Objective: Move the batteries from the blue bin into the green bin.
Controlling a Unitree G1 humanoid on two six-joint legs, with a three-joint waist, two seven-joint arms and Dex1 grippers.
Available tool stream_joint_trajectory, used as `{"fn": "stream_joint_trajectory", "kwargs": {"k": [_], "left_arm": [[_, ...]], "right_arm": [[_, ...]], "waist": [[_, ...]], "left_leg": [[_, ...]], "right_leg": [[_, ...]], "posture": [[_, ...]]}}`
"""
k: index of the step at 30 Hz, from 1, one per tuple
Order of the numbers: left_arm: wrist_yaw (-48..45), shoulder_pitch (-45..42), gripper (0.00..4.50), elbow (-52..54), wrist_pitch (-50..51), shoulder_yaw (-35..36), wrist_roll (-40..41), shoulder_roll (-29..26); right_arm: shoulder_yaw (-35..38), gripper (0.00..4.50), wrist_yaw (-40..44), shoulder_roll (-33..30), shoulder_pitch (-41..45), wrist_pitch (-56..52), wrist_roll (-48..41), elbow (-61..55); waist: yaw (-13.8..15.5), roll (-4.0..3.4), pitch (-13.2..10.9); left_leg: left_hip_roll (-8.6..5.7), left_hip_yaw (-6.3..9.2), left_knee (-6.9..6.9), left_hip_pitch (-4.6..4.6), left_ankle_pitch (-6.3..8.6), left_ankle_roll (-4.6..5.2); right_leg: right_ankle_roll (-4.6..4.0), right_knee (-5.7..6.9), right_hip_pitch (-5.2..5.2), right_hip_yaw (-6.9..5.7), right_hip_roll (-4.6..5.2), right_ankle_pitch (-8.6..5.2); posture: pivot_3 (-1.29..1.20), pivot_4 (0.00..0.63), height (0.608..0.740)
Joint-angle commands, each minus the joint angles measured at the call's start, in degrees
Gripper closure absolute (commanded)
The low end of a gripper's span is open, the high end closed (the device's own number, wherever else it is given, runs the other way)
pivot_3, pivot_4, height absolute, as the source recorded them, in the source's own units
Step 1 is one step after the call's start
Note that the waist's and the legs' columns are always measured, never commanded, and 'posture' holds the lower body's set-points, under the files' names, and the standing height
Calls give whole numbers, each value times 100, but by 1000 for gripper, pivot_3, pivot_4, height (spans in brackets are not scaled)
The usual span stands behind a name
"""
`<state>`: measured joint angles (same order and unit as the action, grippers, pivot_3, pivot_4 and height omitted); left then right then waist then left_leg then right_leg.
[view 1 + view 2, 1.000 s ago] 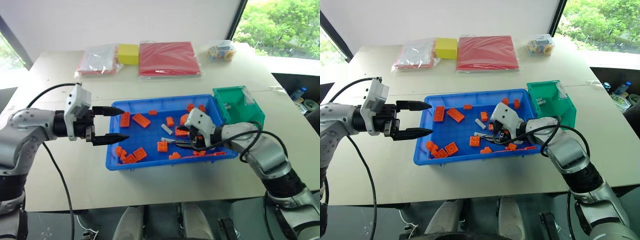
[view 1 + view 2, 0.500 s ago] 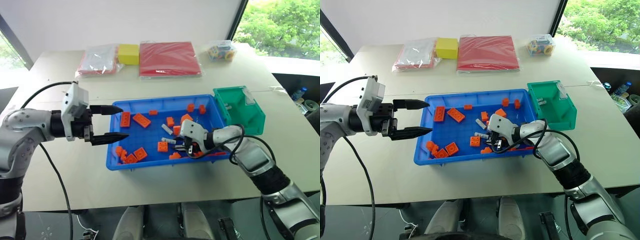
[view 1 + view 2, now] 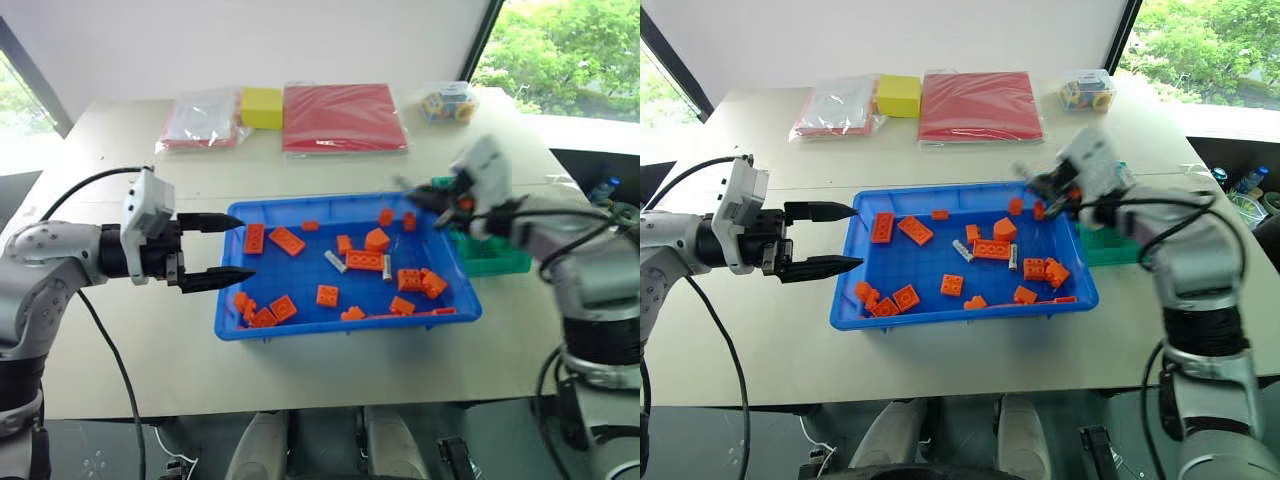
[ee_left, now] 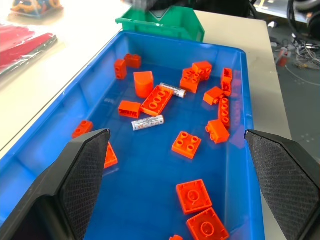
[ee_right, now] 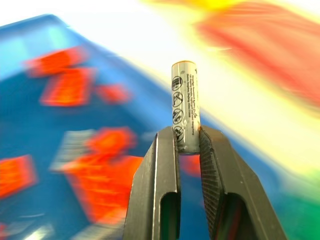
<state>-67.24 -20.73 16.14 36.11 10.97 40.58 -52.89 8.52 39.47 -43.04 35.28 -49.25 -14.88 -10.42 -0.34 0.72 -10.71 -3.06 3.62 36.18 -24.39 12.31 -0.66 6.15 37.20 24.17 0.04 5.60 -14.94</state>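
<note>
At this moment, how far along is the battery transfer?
In hand: the right gripper pinches one battery, lifted near the green bin. Left: two batteries lie in the blue bin among orange bricks. I can't see the green bin's contents.

Pale table (image 3: 120, 380). Blue bin (image 3: 232, 300) at centre, green bin (image 3: 495, 258) touching its right end. Along the far edge, left to right: clear bag (image 3: 198, 120), yellow block (image 3: 261, 107) just beside it, red packet (image 3: 343, 117), then, apart, small bag of coloured bits (image 3: 447, 102).
</note>
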Motion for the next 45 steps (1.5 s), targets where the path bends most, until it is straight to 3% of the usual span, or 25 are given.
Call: {"fn": "stream_joint_trajectory", "kwargs": {"k": [1, 3, 9, 15, 20, 25, 33, 36, 40, 43, 45], "left_arm": [[-2, -149, 0, 0, -153, 17, -12, 44], [-25, -226, 0, -55, -197, -49, -43, 70], [-128, -451, 0, -277, -290, -147, -139, 97], [-166, -456, 0, -286, -307, -158, -180, 129], [-119, -343, 0, -192, -301, -92, -162, 132], [-93, -232, 0, -130, -285, -6, -136, 90], [-34, -185, 0, -76, -278, 53, -121, 83], [-3, -184, 0, -56, -270, 64, -125, 95], [-28, -161, 0, -28, -239, 92, -85, 61], [-45, -164, 0, -39, -251, 86, -94, 46], [-42, -189, 0, -48, -249, 72, -96, 48]], "right_arm": [[318, 4466, -324, -207, -129, 31, 170, 223], [248, 4466, -351, -264, -294, 51, 207, 227], [-131, 1437, -657, -19, -280, 247, 381, 109], [-387, 1437, -411, 824, 49, -183, -473, -649], [-1516, 1437, -416, 1274, -241, -558, -529, -1111], [-2236, 1437, -697, 1805, -187, -692, -347, -664], [-2781, 1437, -653, 2195, 49, -355, 27, 404], [-2886, 2259, -628, 2289, 68, -166, 169, 668], [-2737, 4349, -629, 2329, 151, -160, 165, 490], [-2056, 4390, -735, 2295, 342, -699, -234, -296], [-1231, 4390, -874, 2189, 661, -1248, -597, -782]], "waist": [[-28, 0, 0], [-63, 0, 0], [-82, -3, -1], [-78, -4, -1], [-40, -1, 0], [-57, 0, 1], [-67, 0, 1], [-69, 0, 2], [-66, 1, 2], [-63, -1, 1], [-59, -2, -1]], "left_leg": [[0, -2, -1, 0, 0, 0], [2, -3, -3, 2, 0, 0], [6, -11, -3, 3, 0, 2], [8, -7, -3, 2, 0, 2], [4, -3, 2, 1, 0, 2], [4, -1, 2, 2, 0, 2], [2, -2, 2, 2, 0, 1], [2, -1, 1, 3, 0, 1], [1, -1, 2, 3, 0, 1], [2, -1, 1, 2, 0, 1], [2, 0, 2, -1, -1, 1]], "right_leg": [[0, 0, 0, 0, 1, 0], [0, 2, 1, 0, 0, 0], [0, 7, 6, 2, -3, 0], [1, 7, 6, 2, -5, 0], [1, 6, 3, 2, -4, 0], [1, 9, 3, 2, -4, 0], [1, 13, 7, 1, -4, 0], [1, 14, 8, 2, -5, 0], [1, 14, 7, 2, -5, 1], [1, 15, 11, 2, -5, 1], [1, 16, 13, 2, -4, 0]], "posture": [[0, 150, 736], [0, 150, 736], [0, 150, 736], [0, 150, 736], [0, 150, 736], [0, 150, 736], [0, 150, 736], [0, 150, 736], [0, 150, 736], [0, 150, 736], [0, 150, 736]]}}
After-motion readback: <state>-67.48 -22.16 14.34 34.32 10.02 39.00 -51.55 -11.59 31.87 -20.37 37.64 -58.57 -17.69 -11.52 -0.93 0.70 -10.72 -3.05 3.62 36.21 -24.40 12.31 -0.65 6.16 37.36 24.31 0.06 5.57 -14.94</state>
